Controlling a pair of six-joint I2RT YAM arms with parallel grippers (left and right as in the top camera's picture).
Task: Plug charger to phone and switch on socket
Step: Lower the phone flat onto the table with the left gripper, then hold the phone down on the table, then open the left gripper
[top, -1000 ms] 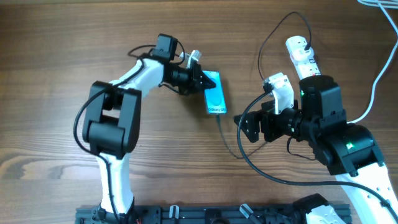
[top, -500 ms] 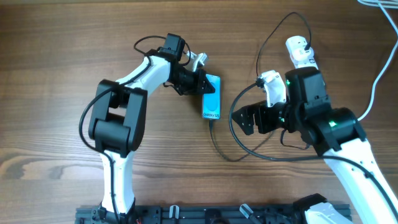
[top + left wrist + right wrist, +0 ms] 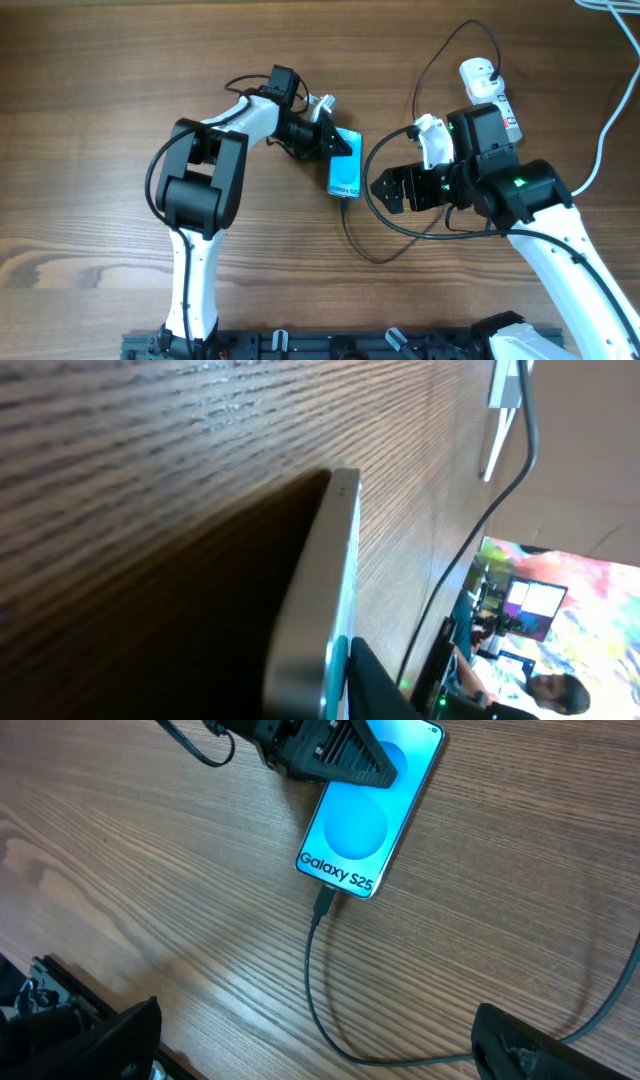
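Phone (image 3: 362,830) is clamped by left gripper (image 3: 330,141); charger (image 3: 310,970) is plugged into it; right gripper (image 3: 388,188) is spread wide.

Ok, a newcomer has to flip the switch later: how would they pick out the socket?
Go to the far right part of the wooden table, just beyond the right arm's black wrist. The socket is the long white strip lying there, partly under that arm. Unlike the turquoise phone mid-table, it is white with small red markings.
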